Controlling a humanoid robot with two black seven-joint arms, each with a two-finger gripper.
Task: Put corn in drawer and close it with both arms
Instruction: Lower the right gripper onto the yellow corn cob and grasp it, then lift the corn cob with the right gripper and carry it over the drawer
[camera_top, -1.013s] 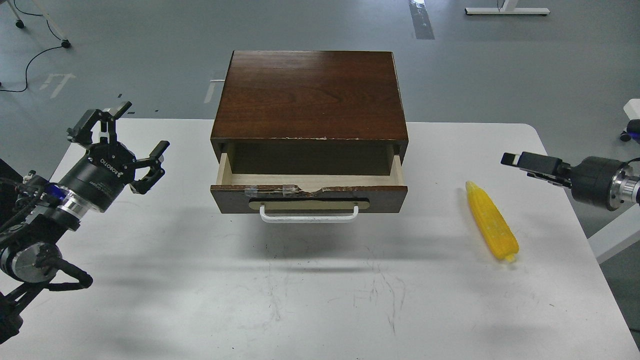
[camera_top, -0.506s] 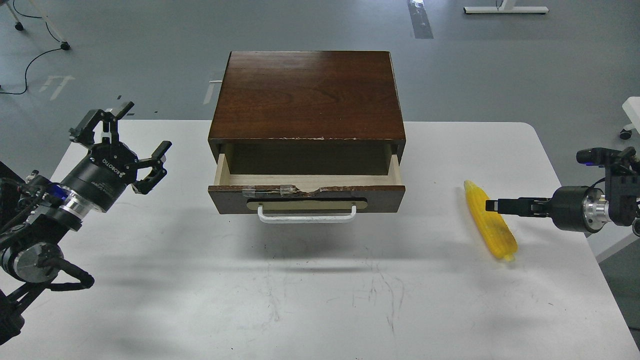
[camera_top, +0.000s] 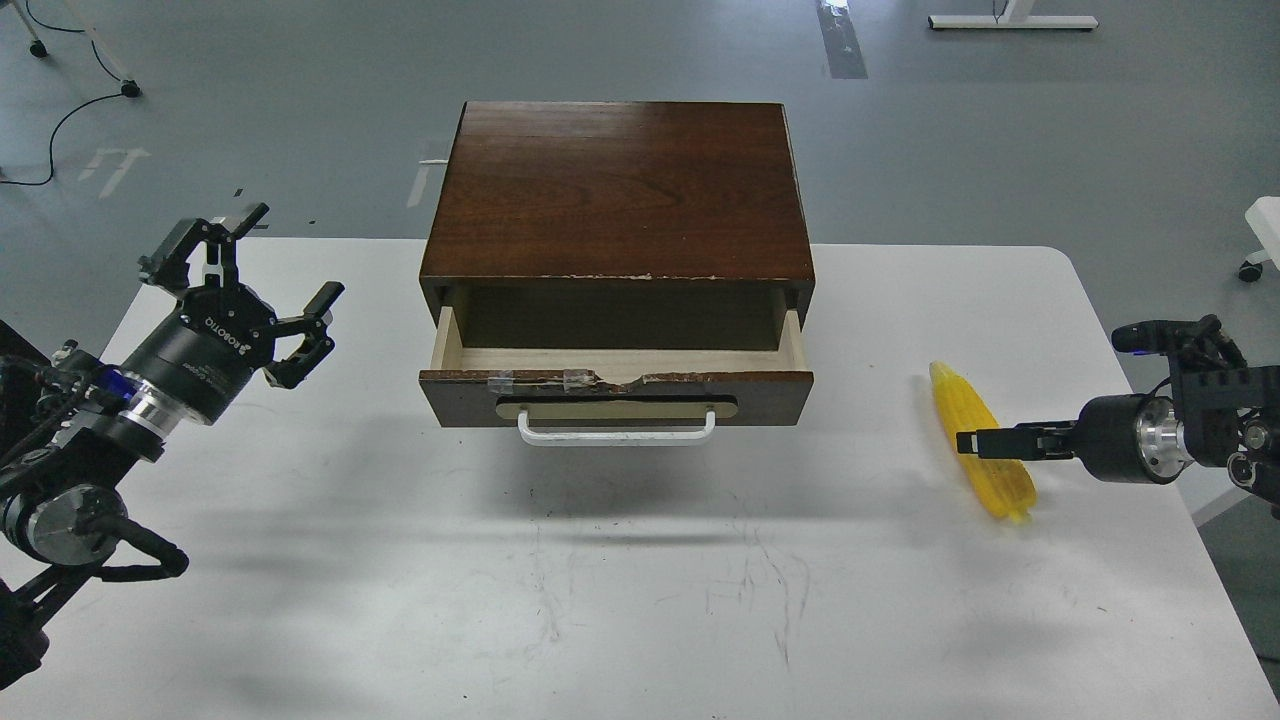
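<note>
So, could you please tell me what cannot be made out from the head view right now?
- Right gripper: seen edge-on over the corn, so whether its jaws are open, or touch the cob, cannot be told.
- Drawer: most of its floor is hidden behind the chipped front panel.
- Cabinet: anything below the drawer is hidden by the drawer front.
- Left gripper: clearly open, but its arm is cut off by the left edge.

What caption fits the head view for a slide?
Right gripper reaches across the corn beside the open drawer.
</note>
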